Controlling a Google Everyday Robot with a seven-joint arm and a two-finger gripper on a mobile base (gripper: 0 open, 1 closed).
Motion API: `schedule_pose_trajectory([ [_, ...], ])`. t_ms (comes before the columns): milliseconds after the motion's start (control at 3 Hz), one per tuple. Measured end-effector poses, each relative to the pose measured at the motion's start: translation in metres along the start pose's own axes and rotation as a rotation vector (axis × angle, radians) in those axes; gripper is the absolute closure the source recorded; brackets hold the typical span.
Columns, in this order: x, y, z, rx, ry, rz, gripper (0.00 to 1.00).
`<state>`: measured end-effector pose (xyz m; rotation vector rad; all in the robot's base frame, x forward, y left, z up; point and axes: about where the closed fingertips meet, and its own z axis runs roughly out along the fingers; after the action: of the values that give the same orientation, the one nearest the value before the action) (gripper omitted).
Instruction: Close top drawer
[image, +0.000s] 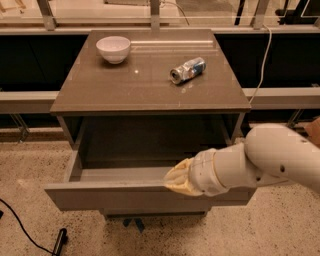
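Observation:
The top drawer (100, 196) is pulled out wide from the grey-brown cabinet, its plain grey inside open to view and holding nothing I can see. Its flat front panel faces me at the bottom of the view. My gripper (179, 179) with yellowish fingers sits at the top edge of the front panel, right of its middle, reaching in from the right on the white arm (265, 160). The arm hides part of the front panel's top edge.
A white bowl (113, 48) stands at the back left of the cabinet top (150, 80). A crushed can (187, 70) lies on its side right of centre. A black cable (25, 230) runs over the speckled floor at lower left.

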<state>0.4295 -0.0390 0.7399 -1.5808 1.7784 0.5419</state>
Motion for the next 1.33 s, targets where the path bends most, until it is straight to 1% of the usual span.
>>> schedule_pose_trajectory([
  [333,0.014,0.014,0.015,-0.016,-0.051,0.009,1.00],
  [667,0.031,0.033,0.036,-0.077,-0.108,-0.013,1.00],
  [1000,0.047,0.051,0.060,-0.108,-0.103,-0.022,1.00],
  [1333,0.062,0.059,0.081,-0.047,-0.058,-0.009,1.00],
])
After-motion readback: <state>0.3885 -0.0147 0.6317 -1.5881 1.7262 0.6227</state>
